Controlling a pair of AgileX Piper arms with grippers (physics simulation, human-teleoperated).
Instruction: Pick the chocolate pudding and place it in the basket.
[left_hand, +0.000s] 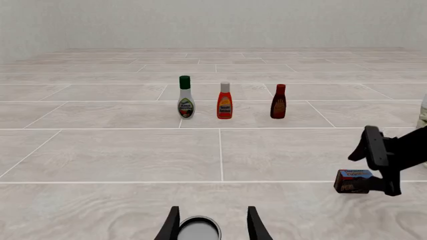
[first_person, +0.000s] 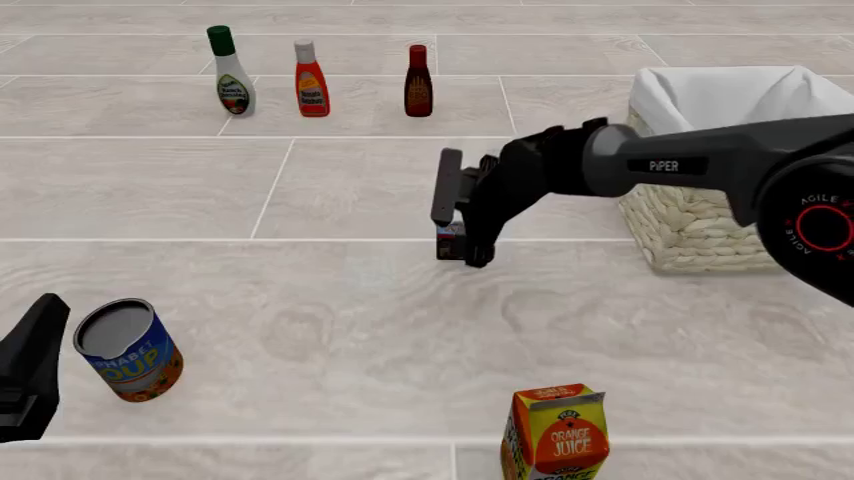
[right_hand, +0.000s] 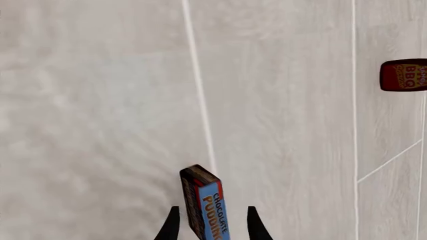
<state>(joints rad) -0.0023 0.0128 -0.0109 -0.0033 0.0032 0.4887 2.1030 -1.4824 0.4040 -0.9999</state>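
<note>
The chocolate pudding (first_person: 450, 241), a small dark brown box with a blue band, sits mid-table between the fingers of my right gripper (first_person: 455, 222). In the right wrist view the chocolate pudding (right_hand: 203, 206) stands between the two fingers with a gap on one side, and the right gripper (right_hand: 213, 226) is open. The left wrist view shows the chocolate pudding (left_hand: 352, 181) beside one finger, the other well apart. The basket (first_person: 694, 225), woven with white lining, stands right of the pudding. My left gripper (first_person: 27, 372) is open at the near left.
A blue-orange can (first_person: 127, 351) stands just ahead of the left gripper's fingers. An orange juice carton (first_person: 555, 436) stands at the near edge. Three sauce bottles line the far side: green-capped (first_person: 231, 74), orange (first_person: 311, 82) and dark BBQ (first_person: 418, 84).
</note>
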